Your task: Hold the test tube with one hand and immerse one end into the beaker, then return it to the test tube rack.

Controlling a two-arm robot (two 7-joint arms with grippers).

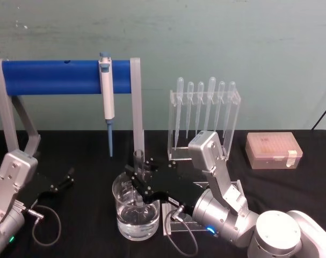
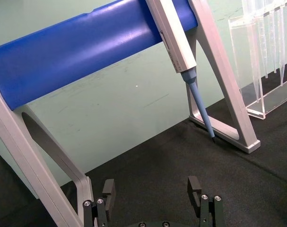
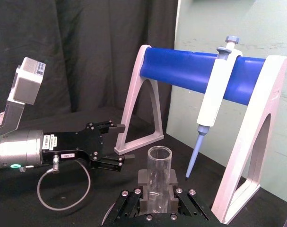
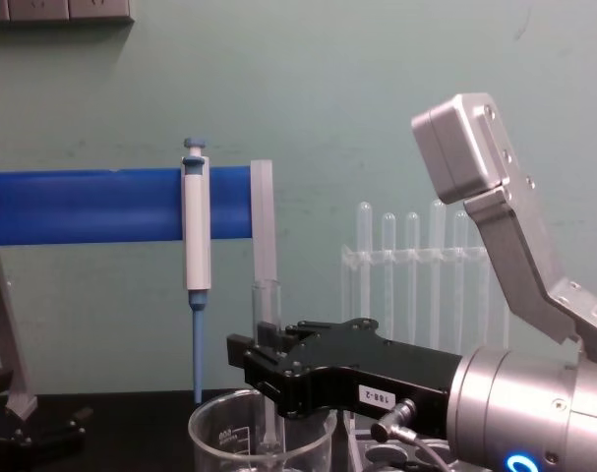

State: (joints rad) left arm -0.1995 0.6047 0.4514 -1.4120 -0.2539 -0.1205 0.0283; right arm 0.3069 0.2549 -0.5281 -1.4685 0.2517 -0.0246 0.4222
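One tool is doing the work: the right tool [image 1: 136,173] is clamping the test tube [image 1: 139,160] below its open rim and holding it upright. The tube's lower end is dipping inside the beaker [image 1: 120,215], which is standing on the black surface [image 1: 87,156] in front of the blue pipettor stand [image 1: 60,77]. The left tool [image 1: 69,179] is sitting off at the surface's left side, fingers spread apart, gripping nothing.
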